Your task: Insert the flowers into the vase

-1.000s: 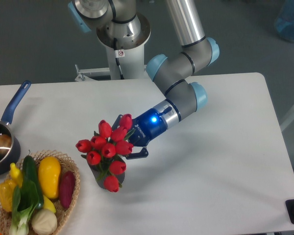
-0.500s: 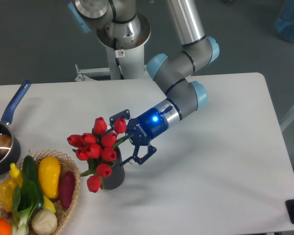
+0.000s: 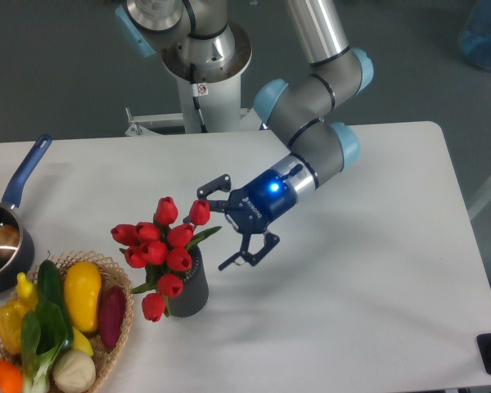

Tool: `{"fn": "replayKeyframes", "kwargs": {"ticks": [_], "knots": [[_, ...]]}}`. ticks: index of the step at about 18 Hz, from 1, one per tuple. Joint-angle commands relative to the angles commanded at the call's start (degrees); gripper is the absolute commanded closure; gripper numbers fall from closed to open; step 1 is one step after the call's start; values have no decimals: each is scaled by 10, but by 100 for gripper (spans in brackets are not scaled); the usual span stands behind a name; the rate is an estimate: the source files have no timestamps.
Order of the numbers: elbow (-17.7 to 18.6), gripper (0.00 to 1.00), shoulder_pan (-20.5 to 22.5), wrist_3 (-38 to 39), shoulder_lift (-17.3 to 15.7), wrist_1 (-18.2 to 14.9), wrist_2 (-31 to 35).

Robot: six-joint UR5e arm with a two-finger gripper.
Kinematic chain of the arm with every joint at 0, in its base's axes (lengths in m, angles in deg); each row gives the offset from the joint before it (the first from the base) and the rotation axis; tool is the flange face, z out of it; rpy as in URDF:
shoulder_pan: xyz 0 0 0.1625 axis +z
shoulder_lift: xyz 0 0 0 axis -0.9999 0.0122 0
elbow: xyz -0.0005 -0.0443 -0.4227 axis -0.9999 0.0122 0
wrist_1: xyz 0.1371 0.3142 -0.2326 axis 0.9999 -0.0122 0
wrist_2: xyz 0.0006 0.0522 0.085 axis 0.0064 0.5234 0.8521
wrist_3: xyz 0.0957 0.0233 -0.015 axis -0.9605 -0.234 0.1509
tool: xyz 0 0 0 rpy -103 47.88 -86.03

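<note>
The flowers (image 3: 162, 246), a bunch of red tulips with green stems and leaves, stand in the vase (image 3: 191, 288), leaning left toward the basket. Only the dark grey ribbed right side of the vase shows under the buds and leaves. My gripper (image 3: 229, 221) is open just right of the bunch, one finger above near the topmost bud, the other lower beside the vase mouth. Nothing is held between the fingers, and the upper one still reaches behind the right-hand bud.
A wicker basket (image 3: 119, 332) with yellow, green and purple vegetables sits at the front left, close to the vase. A blue-handled saucepan (image 3: 8, 237) stands at the left edge. The arm's base (image 3: 204, 74) rises behind the table.
The gripper let go of the tulips, opened wide and drew back to the right. The bunch dropped into the vase and tipped left.
</note>
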Motion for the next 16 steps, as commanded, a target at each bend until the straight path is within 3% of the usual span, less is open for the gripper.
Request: {"fn": "replayKeyframes", "kwargs": {"ticks": [4, 8, 11, 16], "knots": [[0, 0, 33, -1, -32, 0, 21], [-46, 0, 69, 7, -53, 0, 80], [-53, 0, 99, 7, -63, 0, 97], [-80, 0, 132, 8, -78, -1, 248]]}}
